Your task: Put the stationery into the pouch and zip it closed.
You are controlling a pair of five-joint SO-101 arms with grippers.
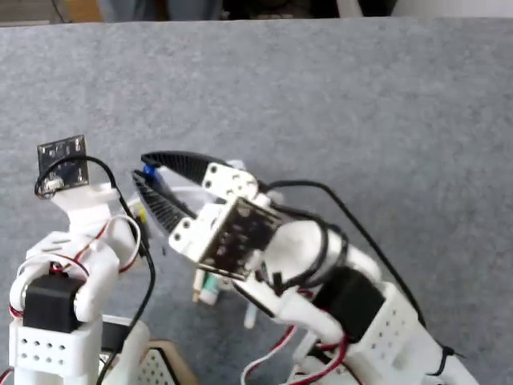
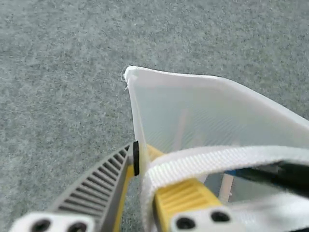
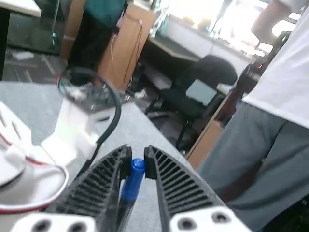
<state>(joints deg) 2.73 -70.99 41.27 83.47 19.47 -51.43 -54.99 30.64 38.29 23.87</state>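
Note:
My left gripper [image 2: 140,153] is shut on the edge of a translucent white pouch [image 2: 203,116], which it holds up off the grey table; a white webbing strap [image 2: 217,159] crosses the pouch mouth. Pale stick shapes show faintly through the pouch wall. My right gripper [image 3: 137,154] is shut on a blue pen [image 3: 133,176], whose capped end pokes out between the black fingers. In the high view the right gripper [image 1: 141,168] holds the blue pen [image 1: 149,171] just beside the left arm [image 1: 80,241], with the right arm covering most of the pouch.
Grey felt table [image 1: 361,104] stretches open behind and to the right of the arms. A few stationery ends [image 1: 207,290] stick out under the right arm. A wooden piece [image 1: 170,359] lies at the near edge by the left arm's base.

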